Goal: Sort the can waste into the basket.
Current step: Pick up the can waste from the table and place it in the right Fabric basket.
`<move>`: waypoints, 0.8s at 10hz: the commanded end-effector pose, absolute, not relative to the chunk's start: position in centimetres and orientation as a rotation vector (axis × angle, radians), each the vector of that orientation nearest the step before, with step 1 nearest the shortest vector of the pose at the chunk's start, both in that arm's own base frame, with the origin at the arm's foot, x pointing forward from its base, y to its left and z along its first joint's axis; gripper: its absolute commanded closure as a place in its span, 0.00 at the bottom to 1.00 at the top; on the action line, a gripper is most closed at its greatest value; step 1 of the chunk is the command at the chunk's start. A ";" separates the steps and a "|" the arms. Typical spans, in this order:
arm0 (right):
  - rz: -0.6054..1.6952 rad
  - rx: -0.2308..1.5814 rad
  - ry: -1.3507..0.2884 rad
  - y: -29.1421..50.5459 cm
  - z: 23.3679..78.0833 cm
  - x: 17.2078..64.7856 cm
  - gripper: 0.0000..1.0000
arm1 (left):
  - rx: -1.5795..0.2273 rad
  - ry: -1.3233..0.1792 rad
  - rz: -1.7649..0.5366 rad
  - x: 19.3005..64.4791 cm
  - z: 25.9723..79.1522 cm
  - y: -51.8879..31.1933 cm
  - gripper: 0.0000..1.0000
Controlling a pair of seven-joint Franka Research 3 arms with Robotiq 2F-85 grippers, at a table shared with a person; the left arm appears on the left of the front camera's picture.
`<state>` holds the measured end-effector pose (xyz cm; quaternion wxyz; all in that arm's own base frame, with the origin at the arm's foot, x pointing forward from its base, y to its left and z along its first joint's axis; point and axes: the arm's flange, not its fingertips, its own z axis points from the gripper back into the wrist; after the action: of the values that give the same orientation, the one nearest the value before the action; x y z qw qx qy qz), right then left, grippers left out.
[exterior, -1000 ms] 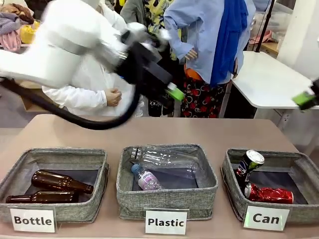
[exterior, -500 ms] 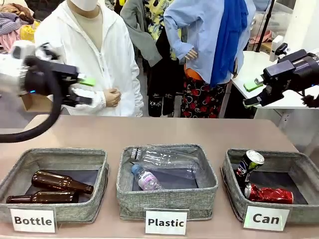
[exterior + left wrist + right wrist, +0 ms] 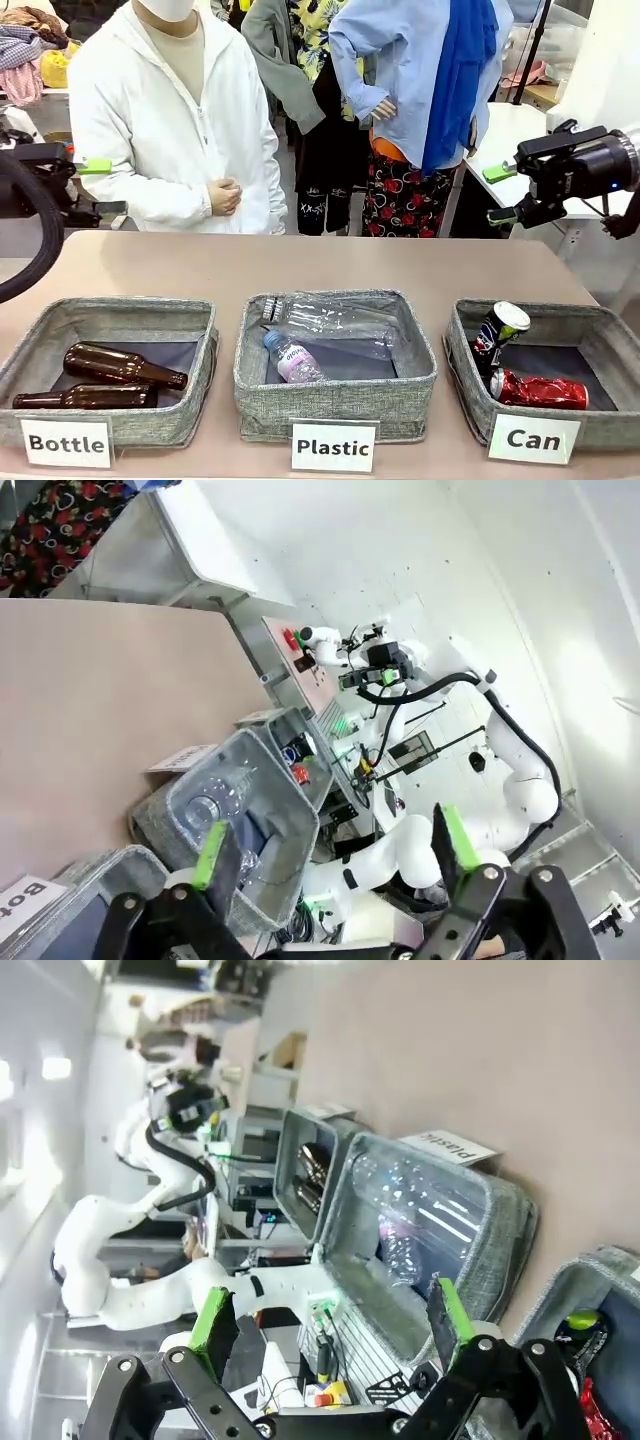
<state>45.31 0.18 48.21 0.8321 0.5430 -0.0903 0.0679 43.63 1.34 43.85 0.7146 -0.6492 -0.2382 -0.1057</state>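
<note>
1. The crushed red can (image 3: 540, 390) lies on its side in the grey basket (image 3: 600, 425) labelled "Can", at the counter's near right corner.
2. The black-and-blue can (image 3: 496, 337) stands tilted in the same basket, leaning against its left wall, just above and beside the red can.
3. The middle bin (image 3: 335, 400), labelled "Plastic", holds a large clear bottle (image 3: 335, 320) and a smaller one (image 3: 290, 358).
4. The left bin (image 3: 185, 415), labelled "Bottle", holds two brown glass bottles (image 3: 120, 365) lying on their sides.
5. The right gripper (image 3: 503, 193) hangs in the air above and behind the "Can" basket, well apart from it; its fingers are spread wide and hold nothing. In the right wrist view, the green pads (image 3: 215, 1322) stand far apart with only the bins beyond.
6. The left gripper (image 3: 100, 187) hangs at the left edge, above the counter (image 3: 330, 262); its fingers are likewise wide apart and empty.
7. A person in a white jacket (image 3: 170, 120) stands at the far side, hands (image 3: 226, 195) clasped at the waist.
</note>
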 end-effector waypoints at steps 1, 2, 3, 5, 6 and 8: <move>0.211 1.165 -0.203 0.9 49.1 44.8 0.00 | -1.409 -0.510 -0.234 44.0 45.0 -0.3 0.00; 0.211 1.165 -0.203 0.9 49.1 44.8 0.00 | -1.409 -0.510 -0.234 44.0 45.0 -0.3 0.00; 0.211 1.165 -0.203 0.9 49.1 44.8 0.00 | -1.409 -0.510 -0.234 44.0 45.0 -0.3 0.00; 0.211 1.165 -0.203 0.9 49.1 44.8 0.00 | -1.409 -0.510 -0.234 44.0 45.0 -0.3 0.00; 0.211 1.165 -0.203 0.9 49.1 44.8 0.00 | -1.409 -0.510 -0.234 44.0 45.0 -0.3 0.00; 0.211 1.165 -0.203 0.9 49.1 44.8 0.00 | -1.409 -0.510 -0.234 44.0 45.0 -0.3 0.00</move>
<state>44.79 0.96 49.10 0.8285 0.5457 -0.0901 0.0878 44.07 -0.36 44.51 0.7258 -0.6374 -0.2324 -0.1140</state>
